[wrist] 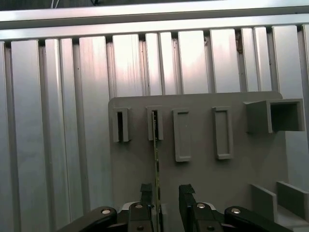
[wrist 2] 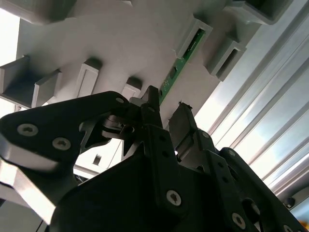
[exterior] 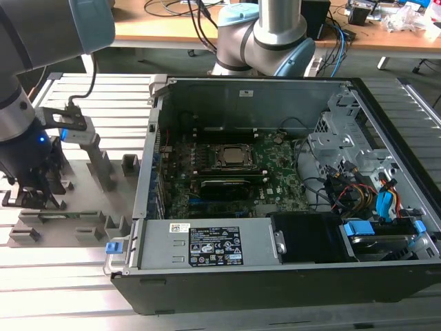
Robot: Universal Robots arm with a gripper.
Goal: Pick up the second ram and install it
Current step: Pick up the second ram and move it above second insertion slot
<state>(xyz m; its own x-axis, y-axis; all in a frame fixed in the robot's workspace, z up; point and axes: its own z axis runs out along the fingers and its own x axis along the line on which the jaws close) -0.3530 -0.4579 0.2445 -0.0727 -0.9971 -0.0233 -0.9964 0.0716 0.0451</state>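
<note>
The second ram [wrist: 156, 145] is a thin green stick standing on edge in a slot of the grey fixture plate [wrist: 207, 179]. In the second wrist view the ram [wrist 2: 181, 60] runs up from between the black fingers. My gripper [wrist: 166, 193] is open and straddles the near end of the ram, which lies close against one finger [wrist: 146, 193], with a gap to the other. In the exterior view my gripper [exterior: 33, 196] hangs low over the fixture plate [exterior: 69, 224] at the exterior view's left, beside the open computer case [exterior: 207, 241].
The case holds the green motherboard [exterior: 275, 176] with its processor socket [exterior: 234, 157], cables and a drive cage [exterior: 337, 131]. Grey fixture blocks [exterior: 100, 162] stand on the plate. A second robot base [exterior: 265, 41] is behind the case. Ribbed aluminium table [wrist: 58, 121] surrounds the plate.
</note>
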